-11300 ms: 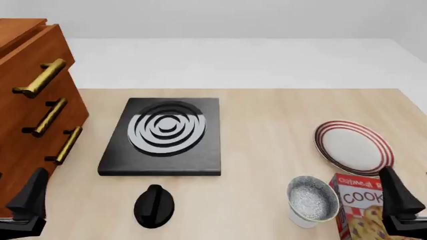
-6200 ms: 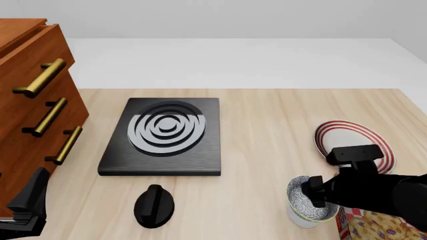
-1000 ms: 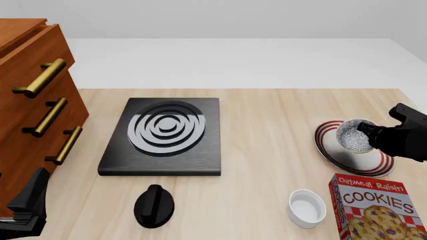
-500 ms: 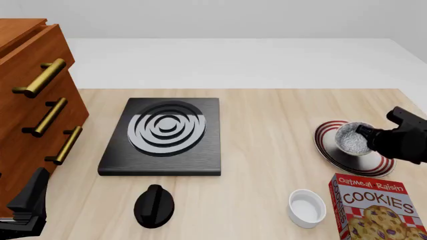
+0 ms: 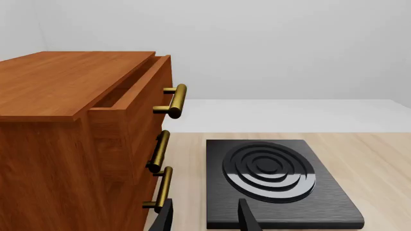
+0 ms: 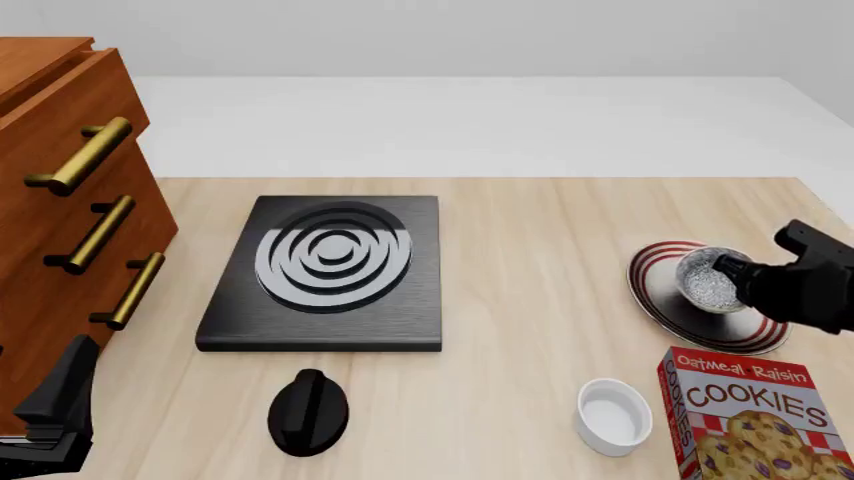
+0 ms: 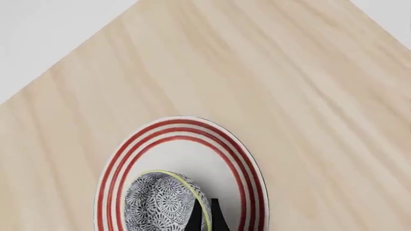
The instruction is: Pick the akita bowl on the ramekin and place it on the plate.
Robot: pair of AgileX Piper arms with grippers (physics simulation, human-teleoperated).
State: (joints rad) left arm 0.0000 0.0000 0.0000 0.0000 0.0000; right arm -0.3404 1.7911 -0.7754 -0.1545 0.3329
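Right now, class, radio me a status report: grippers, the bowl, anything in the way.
Right gripper shut on akita bowl, over the plate. Left gripper open, idle near the stove. Ramekin bare. Nothing in the way.

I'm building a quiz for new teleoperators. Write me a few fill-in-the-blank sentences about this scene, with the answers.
1. The right end effector grips the akita bowl over the ____.
2. The ramekin stands left of the ____ box.
3. The plate has ____ rings at its rim.
4. The black knob lies in front of the ____.

Answers: plate; cookie; red; stove
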